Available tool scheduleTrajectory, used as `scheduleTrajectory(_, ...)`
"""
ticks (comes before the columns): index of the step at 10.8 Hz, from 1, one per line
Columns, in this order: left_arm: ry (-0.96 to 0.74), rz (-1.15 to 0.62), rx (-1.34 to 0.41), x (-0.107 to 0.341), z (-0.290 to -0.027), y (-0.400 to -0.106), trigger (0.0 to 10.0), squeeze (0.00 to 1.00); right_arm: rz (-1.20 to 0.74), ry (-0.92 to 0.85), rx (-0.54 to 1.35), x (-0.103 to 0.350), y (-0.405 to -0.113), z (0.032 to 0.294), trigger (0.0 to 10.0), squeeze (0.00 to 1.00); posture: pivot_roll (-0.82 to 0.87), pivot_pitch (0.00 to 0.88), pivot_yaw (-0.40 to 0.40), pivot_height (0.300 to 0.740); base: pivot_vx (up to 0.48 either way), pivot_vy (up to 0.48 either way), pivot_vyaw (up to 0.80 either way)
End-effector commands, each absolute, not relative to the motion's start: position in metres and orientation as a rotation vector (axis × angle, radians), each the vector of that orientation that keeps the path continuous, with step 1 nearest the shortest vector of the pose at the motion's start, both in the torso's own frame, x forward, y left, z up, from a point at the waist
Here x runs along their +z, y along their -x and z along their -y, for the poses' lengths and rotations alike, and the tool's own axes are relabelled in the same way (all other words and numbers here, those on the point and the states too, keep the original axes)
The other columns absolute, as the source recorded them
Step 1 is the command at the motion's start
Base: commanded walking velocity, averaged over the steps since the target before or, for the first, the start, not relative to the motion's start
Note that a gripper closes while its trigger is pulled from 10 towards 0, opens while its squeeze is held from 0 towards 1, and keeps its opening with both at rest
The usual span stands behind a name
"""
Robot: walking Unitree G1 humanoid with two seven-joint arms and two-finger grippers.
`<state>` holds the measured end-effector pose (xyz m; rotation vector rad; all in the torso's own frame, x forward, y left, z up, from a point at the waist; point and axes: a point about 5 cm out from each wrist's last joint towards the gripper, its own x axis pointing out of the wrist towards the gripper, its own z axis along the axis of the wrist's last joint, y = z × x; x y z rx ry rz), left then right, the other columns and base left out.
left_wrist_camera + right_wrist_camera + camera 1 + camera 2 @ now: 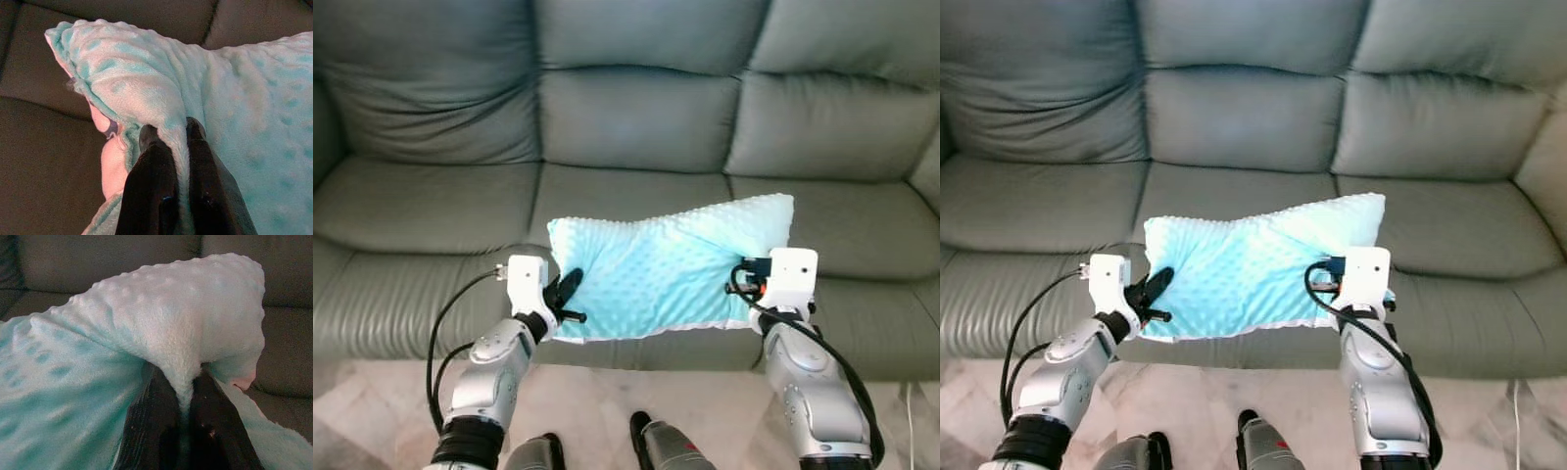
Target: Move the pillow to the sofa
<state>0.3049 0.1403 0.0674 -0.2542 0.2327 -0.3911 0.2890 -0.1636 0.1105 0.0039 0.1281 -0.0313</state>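
Holding a pale turquoise dotted pillow (671, 264) between them, both arms reach forward toward a grey-green leather sofa (626, 137). The pillow is stretched lengthwise left to right, over the front part of the middle seat cushion (626, 196); its right end sits higher than its left, so it lies on a slant. Whether its underside touches the cushion cannot be told from the head views. Left gripper (172, 131): clenched on the middle of the pillow's left edge, with a fold of the fleece pinched between the two black fingers (151, 171). A strip of pinkish-white backing shows at the seam beside that fold. Right gripper (182, 374): clenched on the right end of the pillow, a ridge of fabric squeezed between its fingers (151, 421), the pillow's corner bulging up above them. From the head, the left wrist's white camera block (527, 279) stands just left of the pillow edge, and the right wrist's block (791, 276) overlaps the pillow's right near corner. Black cables (445, 323) loop from the left forearm; another cable runs down the right forearm. Sofa: three back cushions and three seat cushions in view, leather creased. Pale marbled tile floor (607, 401) lies in front of the sofa, nearest the robot.
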Motion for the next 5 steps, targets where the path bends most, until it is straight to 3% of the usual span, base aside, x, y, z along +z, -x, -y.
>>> scheduleTrajectory(1,0.260,-0.232,-0.400,0.0670,-0.1397,-0.3016,10.0,0.00,-0.137,0.005,-0.032,0.1092,-0.2872,0.1658,10.0,0.00,-0.16,0.235,-0.044,0.740,0.000,0.000,0.00)
scheduleTrajectory(5,0.276,-0.203,-0.379,0.0729,-0.1458,-0.3022,10.0,0.00,-0.132,-0.001,-0.028,0.1093,-0.2858,0.1639,10.0,0.00,-0.16,0.233,-0.045,0.740,0.000,0.000,0.00)
